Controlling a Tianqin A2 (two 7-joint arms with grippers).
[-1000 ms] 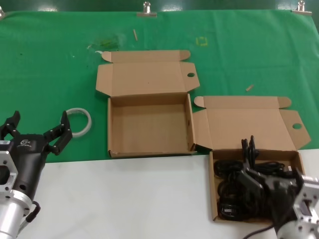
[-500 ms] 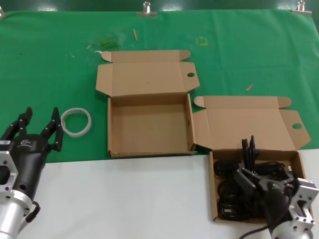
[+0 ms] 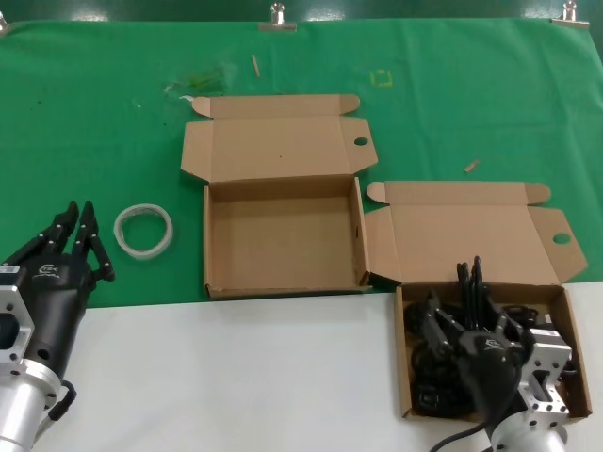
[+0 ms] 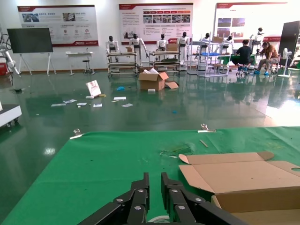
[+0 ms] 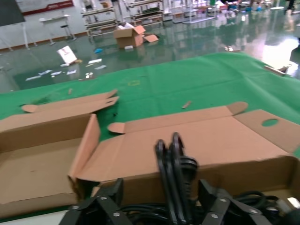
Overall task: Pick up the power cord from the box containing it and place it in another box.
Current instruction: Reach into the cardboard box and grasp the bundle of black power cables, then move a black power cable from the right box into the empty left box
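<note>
The power cord point(image 3: 471, 281) is a black bundle that stands up out of a tangle of black cable in the box containing it point(image 3: 471, 235), at the front right, with splayed lid flaps. My right gripper point(image 3: 468, 322) hovers over that box, open. In the right wrist view the cord point(image 5: 172, 164) rises between the gripper's point(image 5: 160, 186) spread fingers, and I cannot tell whether they touch it. The other box point(image 3: 283, 240) lies open and empty at the centre. My left gripper point(image 3: 80, 235) is nearly shut and empty at the front left.
A white ring point(image 3: 143, 229) lies on the green cloth between my left gripper and the centre box. The near part of the table is white. The left wrist view shows my left gripper point(image 4: 155, 178) pointing along the cloth, with the centre box point(image 4: 243, 176) beside it.
My left gripper's fingers have closed from wide open to nearly shut. My right gripper has swung left over the cord box and now straddles the upright bundle.
</note>
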